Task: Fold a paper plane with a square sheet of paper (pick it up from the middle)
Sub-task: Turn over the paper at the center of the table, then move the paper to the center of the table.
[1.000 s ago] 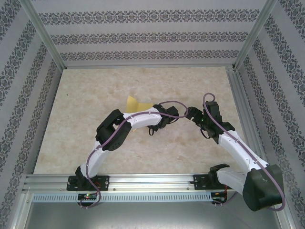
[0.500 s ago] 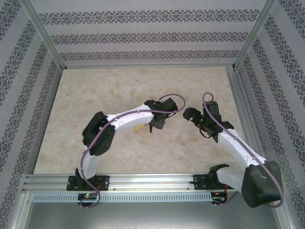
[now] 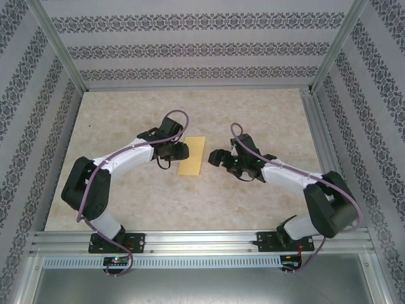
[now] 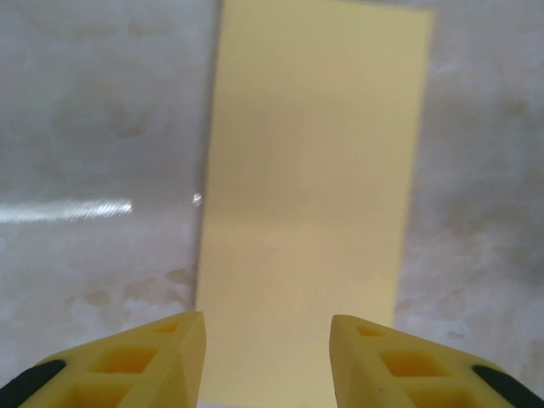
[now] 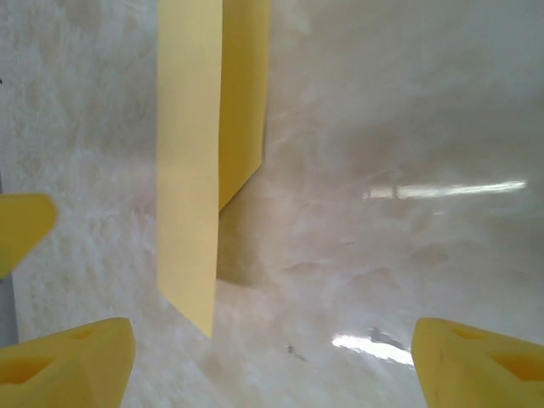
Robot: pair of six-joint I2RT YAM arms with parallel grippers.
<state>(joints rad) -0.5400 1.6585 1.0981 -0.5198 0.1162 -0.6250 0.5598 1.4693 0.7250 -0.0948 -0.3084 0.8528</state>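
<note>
The square sheet of paper (image 3: 192,155) lies on the table folded into a narrow yellow-orange rectangle. My left gripper (image 3: 181,151) is at its left edge, low over the table. In the left wrist view the sheet of paper (image 4: 310,170) runs down between the yellow fingers of my left gripper (image 4: 268,344), which stand open and apart from it. My right gripper (image 3: 215,158) is a little to the right of the sheet. The right wrist view shows the sheet of paper (image 5: 189,170) with its upper layer lifted off the lower one, ahead and left of my right gripper (image 5: 272,357), which is wide open and holds nothing.
The pale marbled table (image 3: 266,114) is bounded by an aluminium frame and patterned walls at the back and sides. Both arms reach in from the near rail (image 3: 202,240) and meet near the middle.
My left arm has swung back to the left and its gripper has opened, uncovering the paper, which now lies as a folded rectangle. My right gripper has moved left towards the paper.
</note>
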